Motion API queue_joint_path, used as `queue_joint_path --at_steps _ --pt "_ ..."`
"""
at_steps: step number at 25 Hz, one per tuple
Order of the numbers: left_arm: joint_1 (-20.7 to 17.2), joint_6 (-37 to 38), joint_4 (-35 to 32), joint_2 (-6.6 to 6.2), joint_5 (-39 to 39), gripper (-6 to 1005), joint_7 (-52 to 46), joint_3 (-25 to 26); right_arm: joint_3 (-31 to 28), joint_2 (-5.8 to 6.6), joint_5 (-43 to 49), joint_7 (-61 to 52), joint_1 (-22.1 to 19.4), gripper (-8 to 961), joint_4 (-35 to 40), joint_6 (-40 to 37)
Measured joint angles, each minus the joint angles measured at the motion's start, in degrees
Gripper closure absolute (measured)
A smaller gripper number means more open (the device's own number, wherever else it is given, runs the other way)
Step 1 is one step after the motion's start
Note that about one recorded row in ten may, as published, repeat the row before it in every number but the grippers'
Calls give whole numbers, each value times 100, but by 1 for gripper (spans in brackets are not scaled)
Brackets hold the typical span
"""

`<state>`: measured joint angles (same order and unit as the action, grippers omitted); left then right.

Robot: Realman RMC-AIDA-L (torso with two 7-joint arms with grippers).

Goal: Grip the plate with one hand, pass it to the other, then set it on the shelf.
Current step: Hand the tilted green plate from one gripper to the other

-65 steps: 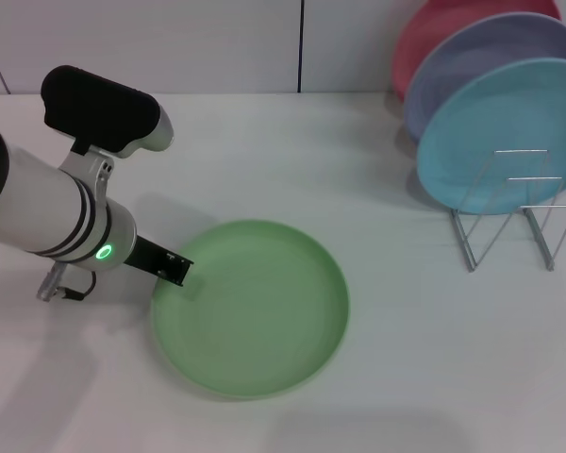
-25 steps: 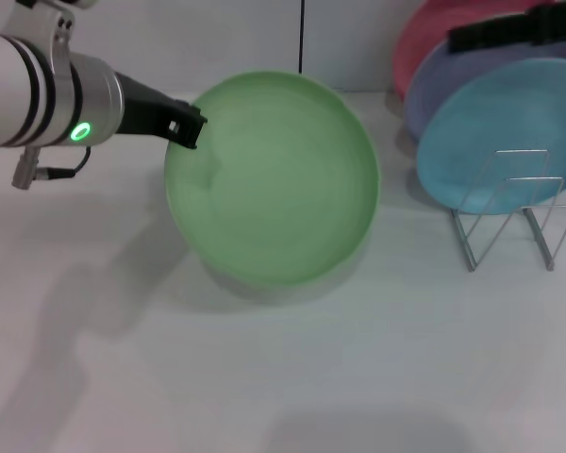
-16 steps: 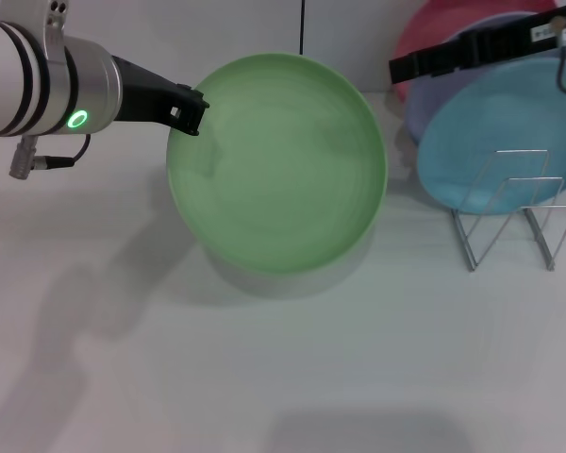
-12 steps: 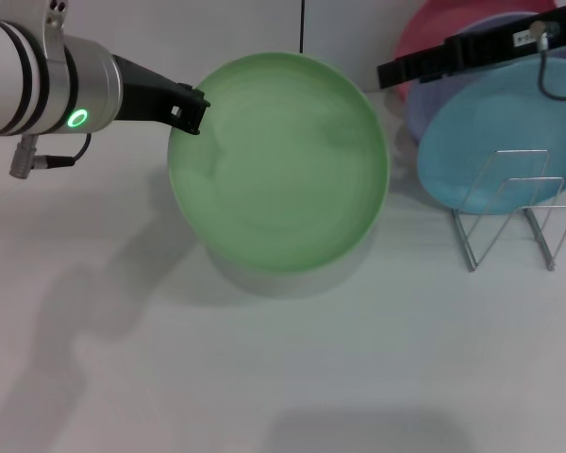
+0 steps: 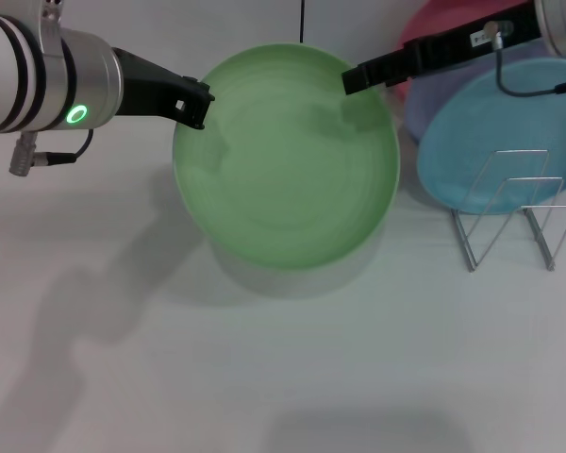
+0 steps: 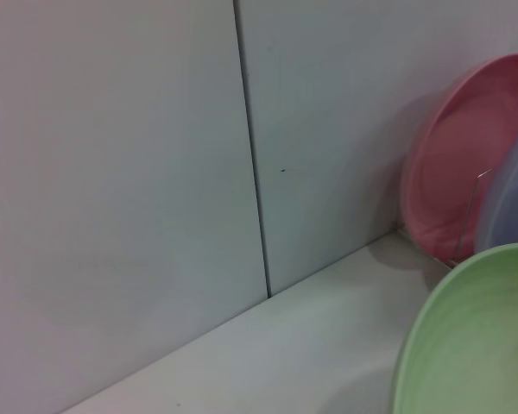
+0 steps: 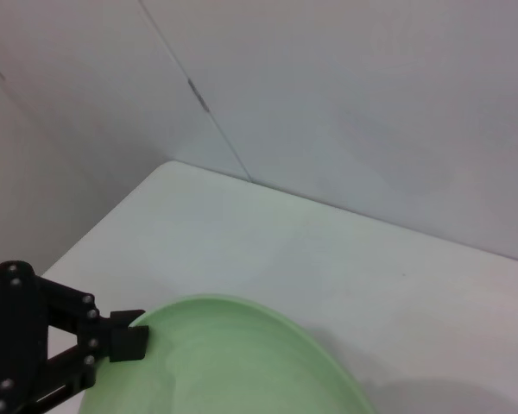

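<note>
2 grippers at the plate point(image 5: 285, 160), which is lifted off the table point(image 5: 264, 377), tilted. Left gripper point(image 5: 196, 102) pinches its upper-left rim. Right gripper point(image 5: 351, 81) is at the upper-right rim; finger state can't tell. Shelf point(image 5: 514, 208) stands to the right w/ a blue plate point(image 5: 509, 123).

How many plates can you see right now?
4: the light-green plate held up by the left gripper; the sky-blue plate, lavender plate and pink plate in the rack. More may be hidden.

Plate point(image 5: 288, 160) matt plastic; shelf point(image 5: 514, 212) thin shiny metal wire.
</note>
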<state>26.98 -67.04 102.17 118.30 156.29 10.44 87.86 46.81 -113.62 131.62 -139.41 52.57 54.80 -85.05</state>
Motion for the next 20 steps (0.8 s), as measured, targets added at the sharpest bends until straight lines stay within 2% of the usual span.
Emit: queue_joint_path --at_steps 8,20 --pt "-13 13 9 -8 -68 966 2 3 394 -11 13 2 94 143 -316 381" --pt "-10 25 14 -3 -89 966 2 -6 419 -1 -17 3 52 144 -290 533"
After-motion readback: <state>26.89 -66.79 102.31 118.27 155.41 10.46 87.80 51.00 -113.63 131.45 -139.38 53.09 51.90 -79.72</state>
